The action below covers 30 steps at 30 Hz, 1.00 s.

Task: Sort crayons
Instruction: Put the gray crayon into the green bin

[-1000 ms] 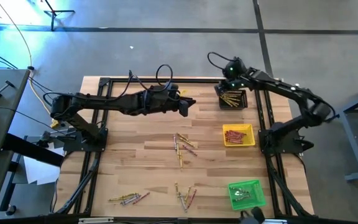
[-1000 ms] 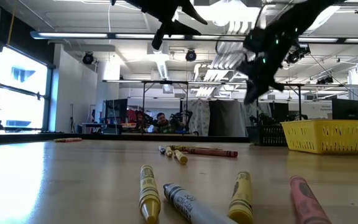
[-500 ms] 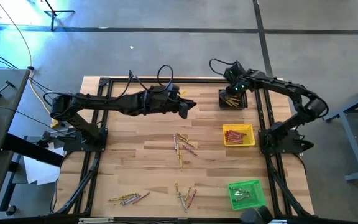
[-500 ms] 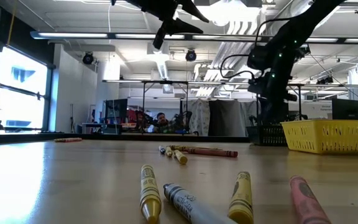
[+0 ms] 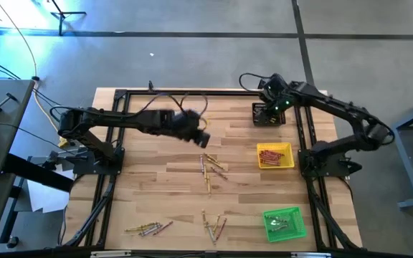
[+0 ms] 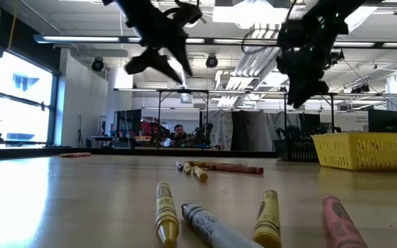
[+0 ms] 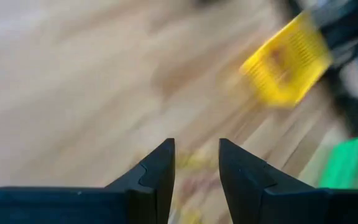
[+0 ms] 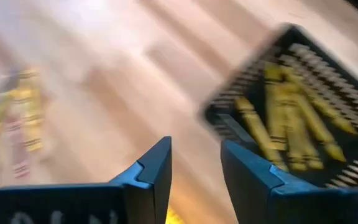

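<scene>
Three trays (black (image 5: 269,115), yellow (image 5: 275,156), green (image 5: 285,222)) and three loose crayon clusters (image 5: 211,170); both pincers, left (image 5: 203,137) and right (image 5: 269,105), released, grasping nothing.

2 dark jointed arms with looping black cables; tapered black fingers (image 7: 160,177).

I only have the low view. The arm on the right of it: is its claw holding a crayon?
Observer: No. The right wrist view shows the right claw open, with nothing between its fingers.
Operator: What is it near?
Observer: From above, it hangs by the black tray, which holds yellow crayons.
Operator: Any tray I miss?
Observer: A green tray stands on the right arm's side, apart from the yellow tray.
</scene>
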### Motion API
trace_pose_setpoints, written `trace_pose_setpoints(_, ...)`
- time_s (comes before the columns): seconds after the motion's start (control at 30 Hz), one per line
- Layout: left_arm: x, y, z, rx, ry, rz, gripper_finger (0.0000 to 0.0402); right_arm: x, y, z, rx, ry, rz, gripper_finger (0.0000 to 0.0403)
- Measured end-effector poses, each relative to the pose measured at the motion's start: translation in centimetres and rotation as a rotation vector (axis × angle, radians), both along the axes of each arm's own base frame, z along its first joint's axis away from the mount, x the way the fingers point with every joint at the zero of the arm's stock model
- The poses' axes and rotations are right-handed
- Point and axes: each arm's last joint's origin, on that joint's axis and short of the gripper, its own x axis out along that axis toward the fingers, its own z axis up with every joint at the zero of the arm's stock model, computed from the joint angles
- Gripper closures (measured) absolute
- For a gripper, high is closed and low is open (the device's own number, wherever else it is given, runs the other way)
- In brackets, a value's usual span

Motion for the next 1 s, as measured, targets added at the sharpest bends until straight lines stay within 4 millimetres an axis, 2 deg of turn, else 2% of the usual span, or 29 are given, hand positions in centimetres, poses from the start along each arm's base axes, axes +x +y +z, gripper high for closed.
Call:
trace_pose_setpoints(0.1, -0.4, -2.1, -1.4, -0.074, 0.123, 0.024, 0.0294, 0.5, 2.5, 1.3, -0.008, -0.054, 0.074, 0.0286)
trace_pose_setpoints(0.2, 0.2, -4.0, -2.8, -0.106, 0.156, 0.094, 0.0294, 0.9, 4.6, 2.3, -0.021, -0.082, 0.115, 0.0287)
trace_pose_setpoints(0.4, 2.2, -6.2, -7.7, -0.178, 0.242, 0.221, 0.0294, 1.4, 7.7, 3.2, -0.065, -0.103, 0.169, 0.0287)
trace_pose_setpoints(0.57, 3.6, -6.6, -10.0, -0.193, 0.215, 0.262, 0.0294, 1.8, 9.0, 3.3, -0.072, -0.110, 0.224, 0.0287)
trace_pose_setpoints(0.9, 3.7, -5.7, -11.5, -0.135, 0.255, 0.345, 0.0294, 2.3, 10.5, 3.3, -0.055, -0.122, 0.267, 0.0287)
trace_pose_setpoints(1.0, 4.3, -5.2, -12.1, -0.141, 0.231, 0.354, 0.0294, 2.4, 10.6, 3.4, -0.056, -0.125, 0.269, 0.0287)
